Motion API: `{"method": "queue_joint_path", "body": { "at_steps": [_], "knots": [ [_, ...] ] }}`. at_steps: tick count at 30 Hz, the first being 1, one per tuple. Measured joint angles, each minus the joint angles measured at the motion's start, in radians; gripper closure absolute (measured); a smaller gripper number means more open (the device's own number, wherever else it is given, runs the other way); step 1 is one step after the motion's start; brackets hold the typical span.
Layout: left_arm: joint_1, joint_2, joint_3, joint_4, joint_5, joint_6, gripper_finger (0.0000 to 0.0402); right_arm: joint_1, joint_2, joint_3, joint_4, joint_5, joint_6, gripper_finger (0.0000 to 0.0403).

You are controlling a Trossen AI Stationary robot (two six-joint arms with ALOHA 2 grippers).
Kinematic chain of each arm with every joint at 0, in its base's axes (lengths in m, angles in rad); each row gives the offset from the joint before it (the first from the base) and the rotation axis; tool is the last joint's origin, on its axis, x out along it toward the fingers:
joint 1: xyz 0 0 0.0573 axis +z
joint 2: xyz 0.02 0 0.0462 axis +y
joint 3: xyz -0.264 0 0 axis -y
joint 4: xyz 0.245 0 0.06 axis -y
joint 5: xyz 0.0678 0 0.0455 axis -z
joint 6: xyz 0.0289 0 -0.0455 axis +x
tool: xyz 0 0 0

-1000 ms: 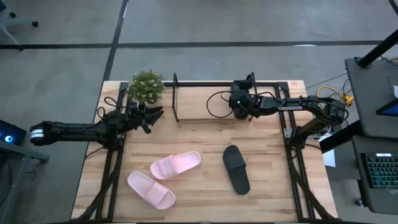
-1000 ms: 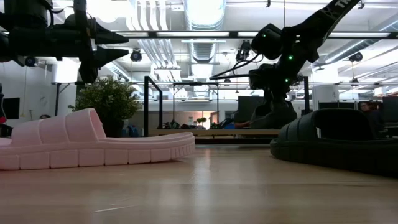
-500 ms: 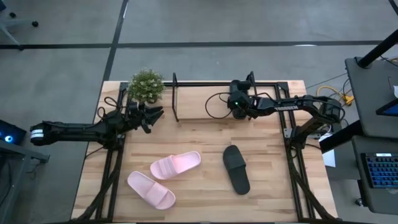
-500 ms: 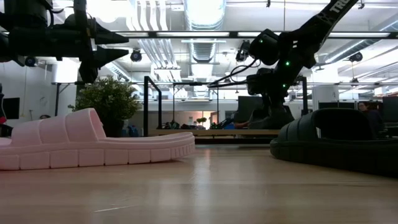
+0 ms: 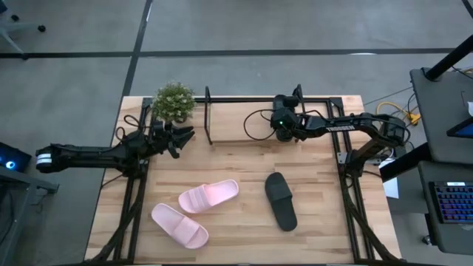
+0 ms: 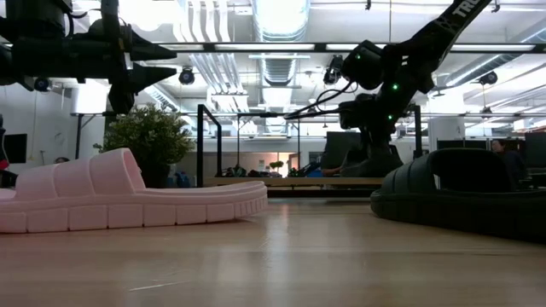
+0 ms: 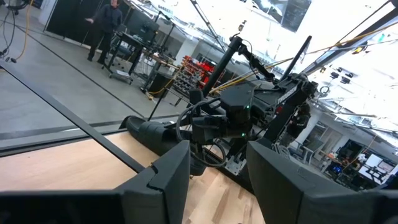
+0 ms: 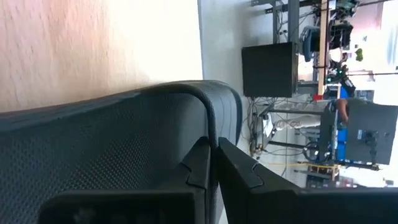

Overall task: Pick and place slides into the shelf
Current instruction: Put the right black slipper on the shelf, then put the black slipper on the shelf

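Two pale pink slides (image 5: pixel 208 196) (image 5: pixel 179 225) lie soles down at the table's near left, and a black slide (image 5: pixel 281 201) lies near the middle. The shelf (image 5: pixel 236 122) stands along the far edge. My right gripper (image 8: pixel 215 149) reaches over the shelf's right half, shut on a second black slide (image 7: pixel 152 130), which the wrist hides in the high view. My left gripper (image 5: pixel 185 135) hangs open and holds nothing at the far left, above the table, pointing at the shelf. My right gripper pinches the rim of the black slide's strap (image 8: pixel 213 124) between its two fingers, slanting down from the table's right. The slide (image 6: pixel 375 162) sits low on the shelf's wooden board; whether its sole rests fully there I cannot tell.
A potted plant (image 5: pixel 174 102) stands at the far left corner beside the shelf's left end. Black frame rails (image 5: pixel 129 207) (image 5: pixel 358 214) run along both table sides. Bare wood lies between the slides and the shelf.
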Motion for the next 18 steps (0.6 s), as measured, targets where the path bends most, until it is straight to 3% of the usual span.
{"method": "queue_joint_path", "body": {
  "at_steps": [18],
  "knots": [
    [0.0,0.0,0.0,0.0,0.0,0.0,0.0258,0.0,-0.076,-0.003,-0.059,-0.005,0.071,0.0242]
  ]
}}
